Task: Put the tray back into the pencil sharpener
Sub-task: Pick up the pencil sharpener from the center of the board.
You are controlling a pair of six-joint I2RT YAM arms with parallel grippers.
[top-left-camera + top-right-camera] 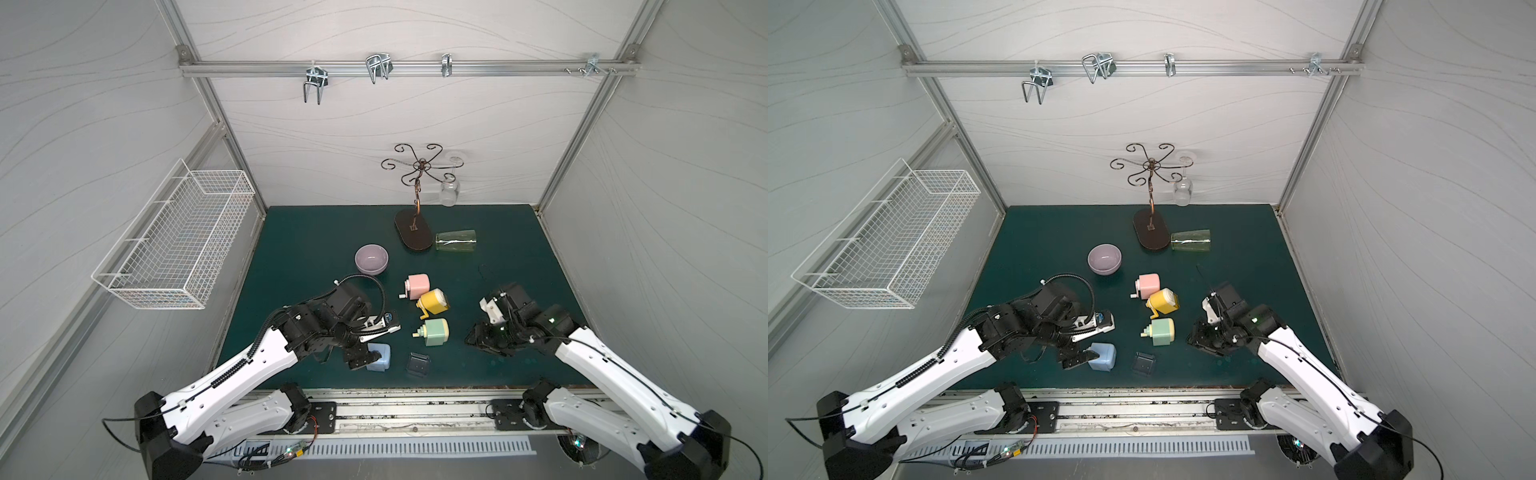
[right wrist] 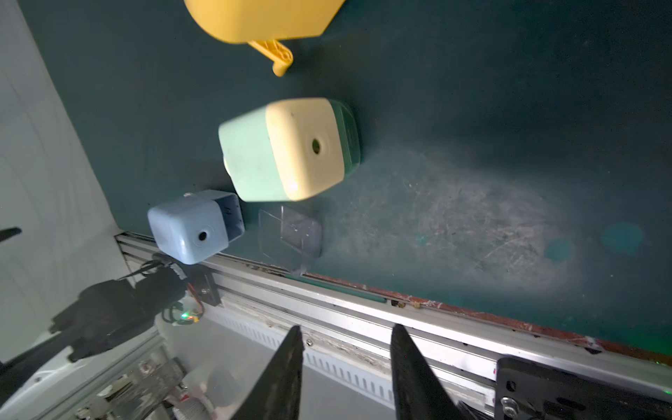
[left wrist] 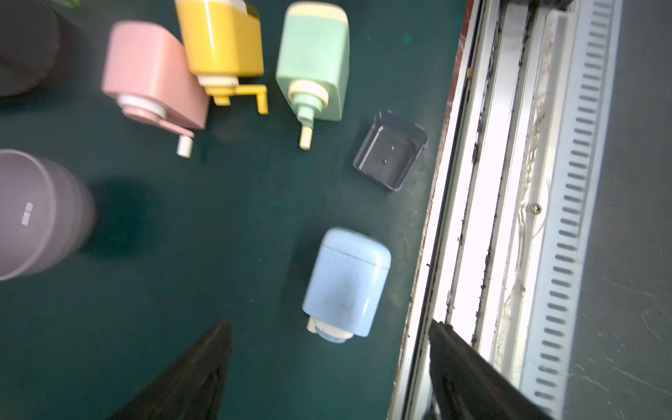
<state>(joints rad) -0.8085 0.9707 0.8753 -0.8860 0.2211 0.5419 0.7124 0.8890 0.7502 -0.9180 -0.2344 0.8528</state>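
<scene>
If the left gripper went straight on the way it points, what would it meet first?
Probably the blue pencil sharpener, lying just ahead of the open left gripper, in line with the gap between its jaws; depth is unclear.

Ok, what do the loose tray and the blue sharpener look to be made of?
Tray: thin transparent plastic, glossy, possibly smoke-tinted; the green mat shows through its walls.
Blue sharpener: opaque pale blue moulded plastic by the look, satin finish, rounded corners, faint dark scuffs on its side.
</scene>
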